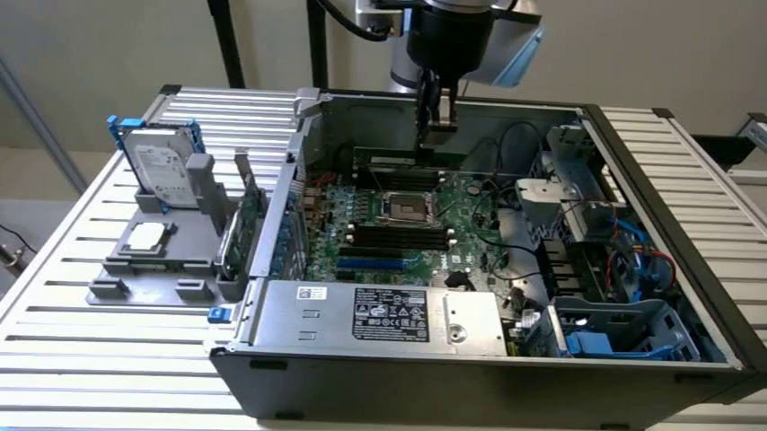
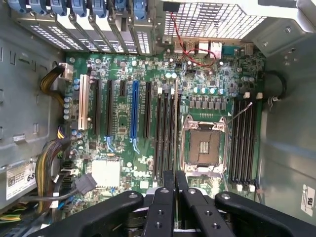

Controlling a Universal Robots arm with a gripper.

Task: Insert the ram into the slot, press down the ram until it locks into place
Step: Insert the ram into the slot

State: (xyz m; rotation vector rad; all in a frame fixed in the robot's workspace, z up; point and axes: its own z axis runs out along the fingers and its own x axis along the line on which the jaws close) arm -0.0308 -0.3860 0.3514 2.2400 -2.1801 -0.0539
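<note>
A white slatted counter (image 1: 84, 359) carries an open computer case (image 1: 359, 386), with a grey holder (image 1: 150, 256) and a hard drive (image 1: 164, 175) on the exterior view's left. The green motherboard (image 1: 468, 220) lies flat inside the case, and a labelled power supply (image 1: 383, 314) runs along the near wall. At mid-board is the square CPU socket (image 1: 404, 208), with a bank of parallel black slots on either side. The gripper (image 1: 436, 136) reaches down into the case, its jaws clenched on the upper edge of the ram (image 1: 401, 160). The ram hangs on its long edge, held up off the board and not seated. Its long axis runs from the exterior view's left to right, parallel to the black slots. In the wrist view the ram shows edge-on as a thin pale line running out from the fingertips. It lies in line with the slot (image 1: 390, 227) closest to the CPU socket. On the side away from the socket, empty neighbouring slots (image 2: 164, 133) leave open room. The case walls are well apart from the ram, and black cables (image 1: 509, 148) loop near its end on the exterior view's right.
</note>
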